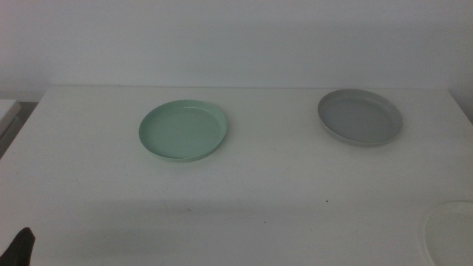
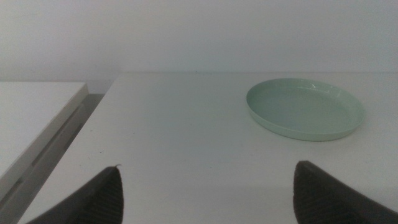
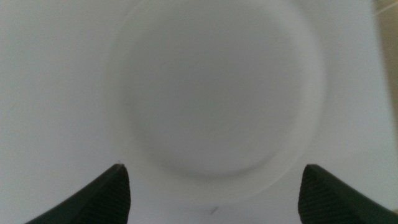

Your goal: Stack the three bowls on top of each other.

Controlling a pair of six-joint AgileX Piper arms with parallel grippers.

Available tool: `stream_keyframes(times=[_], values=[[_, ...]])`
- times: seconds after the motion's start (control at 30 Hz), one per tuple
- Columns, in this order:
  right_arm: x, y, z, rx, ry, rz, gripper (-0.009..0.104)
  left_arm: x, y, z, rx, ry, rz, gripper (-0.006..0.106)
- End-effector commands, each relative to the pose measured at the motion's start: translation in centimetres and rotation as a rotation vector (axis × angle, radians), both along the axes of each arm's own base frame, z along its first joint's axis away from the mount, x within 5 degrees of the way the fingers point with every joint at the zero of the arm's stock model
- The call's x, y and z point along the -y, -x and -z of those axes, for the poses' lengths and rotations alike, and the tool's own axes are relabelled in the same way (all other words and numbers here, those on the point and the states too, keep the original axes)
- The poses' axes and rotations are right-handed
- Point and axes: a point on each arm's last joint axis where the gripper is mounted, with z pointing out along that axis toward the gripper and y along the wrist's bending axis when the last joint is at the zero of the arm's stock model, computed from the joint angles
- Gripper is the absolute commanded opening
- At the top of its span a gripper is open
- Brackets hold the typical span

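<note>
three shallow bowls lie apart on the white table (image 1: pixel 244 192), none stacked on another. the mint green bowl (image 1: pixel 183 131) sits left of the table's middle, upright and empty. the grey bowl (image 1: pixel 360 117) lies well to its right, nearer the far right corner, its rim looking a little tilted toward the camera. the white bowl (image 1: pixel 449 233) is at the near right edge of the middle view, only partly in frame and hard to separate from the pale tabletop.

the left gripper (image 2: pixel 205 199) hangs low above the table's near left part, its two dark fingers (image 2: pixel 93 200) spread wide with nothing between them; the mint green bowl lies ahead of it and off to one side, well apart. in the middle view only a dark tip of this gripper shows at the bottom left corner.

the right gripper (image 3: pixel 211 196) looks straight down on the white bowl, which fills most of its wrist view. its fingers (image 3: pixel 93 198) stand wide apart and hold nothing; they are well above the bowl's rim, not touching it.
</note>
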Motion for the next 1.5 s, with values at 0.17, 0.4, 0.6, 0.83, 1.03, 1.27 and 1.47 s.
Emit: stream_keyframes(times=[0.17, 0.4, 0.6, 0.83, 1.03, 1.27, 1.47], values=[[6.4, -2.7, 6.6, -0.172, 0.040, 0.005, 0.081, 0.0, 0.0, -0.2, 0.019, -0.002, 0.000, 0.094], [7.6, -4.4, 11.8, -0.272, -0.006, 0.013, 0.064, 0.0, 0.0, -0.2, 0.019, -0.002, 0.000, 0.094], [8.1, -5.0, 14.2, -0.308, -0.014, 0.023, 0.055, 0.0, 0.0, -0.2, 0.019, -0.002, 0.000, 0.094], [8.3, -5.3, 15.5, -0.314, -0.011, 0.018, 0.018, 0.0, 0.0, -0.2, 0.019, -0.002, 0.000, 0.094], [8.3, -5.1, 15.6, -0.335, -0.012, 0.009, -0.003, 0.0, 0.0, -0.2, 0.019, -0.002, 0.000, 0.094], [5.9, -5.6, 12.7, -0.318, 0.005, -0.004, -0.003, 0.0, 0.0, -0.2, 0.019, -0.002, 0.000, 0.094], [-1.4, -8.4, 6.0, -0.168, 0.021, -0.171, -0.003, 0.0, 0.0, -0.2, 0.019, -0.002, 0.000, 0.094]])
